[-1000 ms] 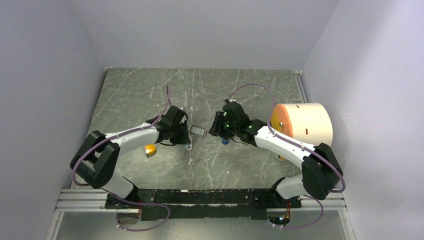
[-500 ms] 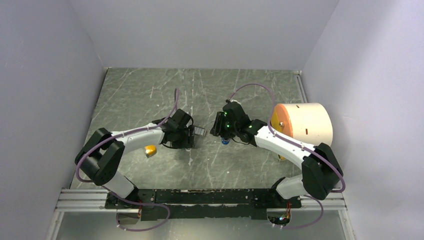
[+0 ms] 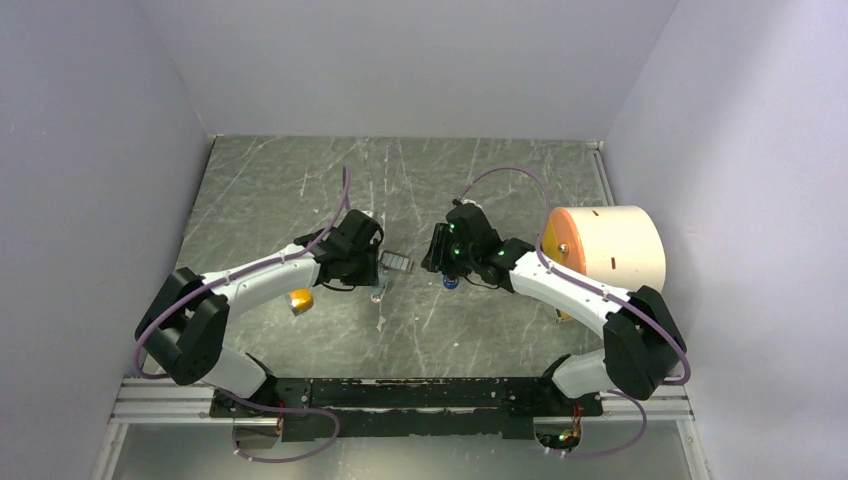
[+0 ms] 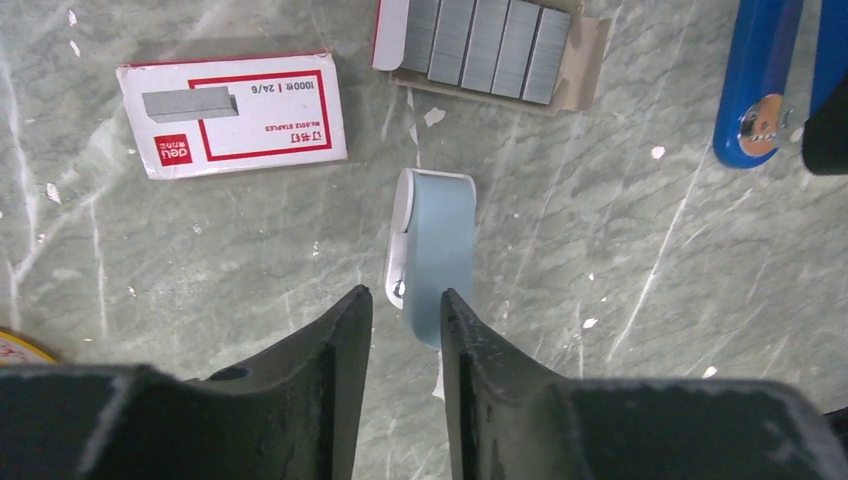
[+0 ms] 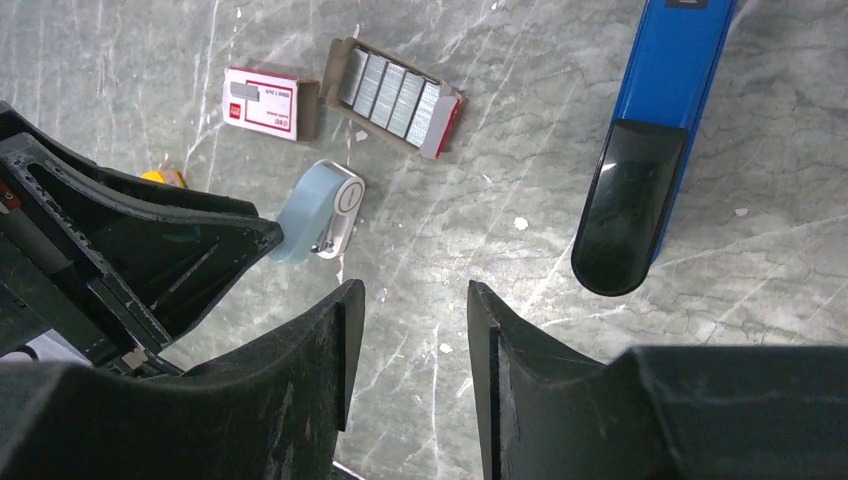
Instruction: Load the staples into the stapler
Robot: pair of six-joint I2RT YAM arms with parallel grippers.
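The staples point(image 4: 488, 48) lie as several silvery strips in a tan tray, also seen in the right wrist view point(image 5: 392, 92) and the top view point(image 3: 398, 263). The blue stapler point(image 5: 655, 120) with its black end lies on the table, at the right edge of the left wrist view point(image 4: 755, 85), mostly under my right arm from above. My left gripper point(image 4: 405, 292) is open with a narrow gap, hovering short of the tray point(image 3: 376, 268). My right gripper point(image 5: 413, 285) is open and empty over bare table, left of the stapler point(image 3: 436, 250).
The red-and-white box sleeve point(image 4: 232, 115) lies left of the tray. A pale blue and white object point(image 4: 433, 252) lies just beyond my left fingertips, its near end showing between them. A small orange-yellow block point(image 3: 300, 300) and a large cream roll point(image 3: 605, 245) sit at the sides.
My left gripper swung right toward the tray, then drew back a little to the left and away. The right arm has not moved.
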